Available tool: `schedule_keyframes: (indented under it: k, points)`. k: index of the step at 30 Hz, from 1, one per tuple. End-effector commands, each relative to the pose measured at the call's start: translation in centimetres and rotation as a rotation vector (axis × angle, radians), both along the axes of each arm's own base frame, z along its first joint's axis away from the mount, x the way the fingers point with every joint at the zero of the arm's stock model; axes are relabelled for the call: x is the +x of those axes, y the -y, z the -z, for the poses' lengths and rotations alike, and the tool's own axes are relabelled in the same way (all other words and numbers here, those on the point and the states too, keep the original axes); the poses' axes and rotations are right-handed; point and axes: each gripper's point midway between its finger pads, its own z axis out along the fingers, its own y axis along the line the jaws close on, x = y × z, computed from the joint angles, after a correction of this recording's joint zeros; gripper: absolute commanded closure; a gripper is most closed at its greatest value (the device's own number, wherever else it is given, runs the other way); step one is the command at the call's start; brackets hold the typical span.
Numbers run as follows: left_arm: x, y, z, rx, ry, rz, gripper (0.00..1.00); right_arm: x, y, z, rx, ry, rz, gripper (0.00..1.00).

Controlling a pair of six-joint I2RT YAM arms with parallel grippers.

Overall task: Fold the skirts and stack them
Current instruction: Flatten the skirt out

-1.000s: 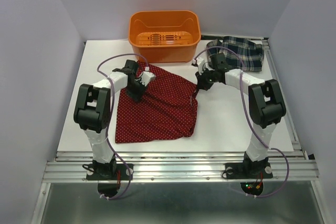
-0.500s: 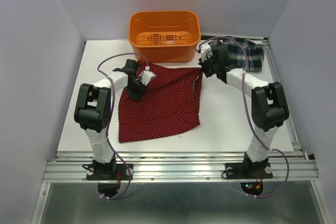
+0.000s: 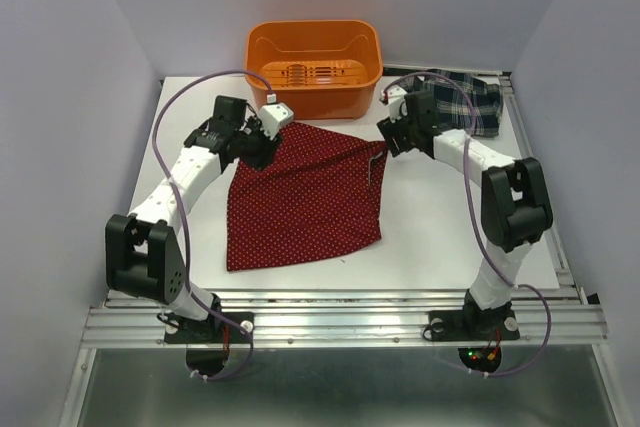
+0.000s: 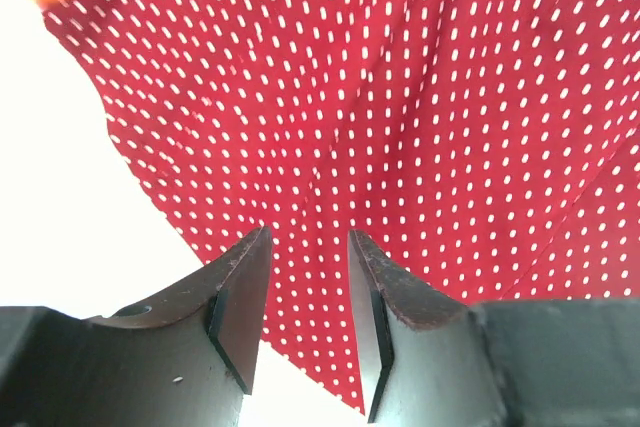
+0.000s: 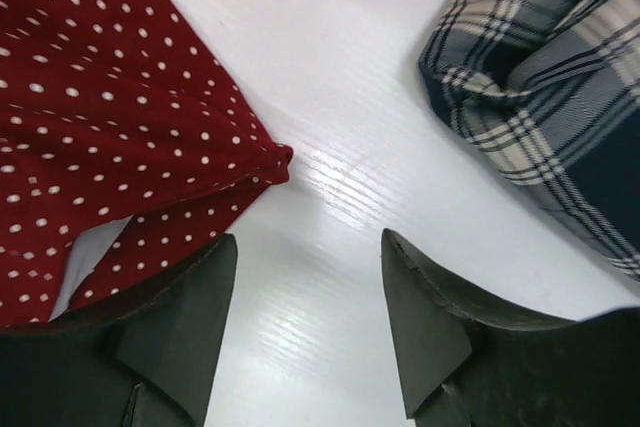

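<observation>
The dark red skirt with tiny white dots lies spread flat in the middle of the table. My left gripper hovers over its far left corner, open, with dotted cloth beneath the fingers and nothing pinched between them. My right gripper stands open at the skirt's far right corner. That corner lies just left of the gripper, which has bare table between its fingers. The plaid skirt lies crumpled at the back right, and part of it shows in the right wrist view.
An orange plastic bin stands at the back centre, just beyond the red skirt's far edge. The white table shows bare to the right of the red skirt. Grey walls close in both sides.
Both grippers have opened and let go of the red skirt's far corners. The skirt now lies flat. The left arm's elbow has swung out to the left and down.
</observation>
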Motion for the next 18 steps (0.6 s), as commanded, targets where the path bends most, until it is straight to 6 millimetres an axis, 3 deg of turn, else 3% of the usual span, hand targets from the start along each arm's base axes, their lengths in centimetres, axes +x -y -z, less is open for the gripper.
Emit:
schedule_keyframes:
  k: [1,4,5,7,9,11,13,18]
  points:
    - [-0.9,0.3,2.0,-0.024,-0.046,-0.028,0.53,-1.3,-0.6,-7.3,0.116,0.070,0.015,0.37]
    - [-2.0,1.8,1.5,-0.097,-0.051,0.020,0.56,-2.6,-1.8,-7.3,0.169,0.016,-0.036,0.41]
    - [-2.6,3.2,1.1,-0.112,-0.035,0.054,0.56,-2.8,-2.4,-6.7,0.186,-0.008,-0.068,0.41]
    - [-3.5,5.0,0.1,-0.122,0.014,0.095,0.55,-2.4,-2.4,-5.9,0.140,-0.001,-0.118,0.46]
    - [-5.2,8.0,-0.3,-0.105,0.031,0.183,0.55,-1.6,-2.4,-4.1,0.117,-0.022,-0.175,0.49]
    - [-6.8,9.6,0.2,-0.082,0.010,0.249,0.55,-0.6,-2.2,-3.3,0.105,-0.015,-0.255,0.53]
    - [-8.9,11.0,2.5,-0.027,-0.060,0.319,0.54,0.0,-2.3,-1.4,0.079,-0.024,-0.326,0.54]
    - [-9.6,9.7,8.2,0.109,-0.205,0.279,0.58,1.6,-3.2,-0.2,0.075,-0.003,-0.441,0.51]
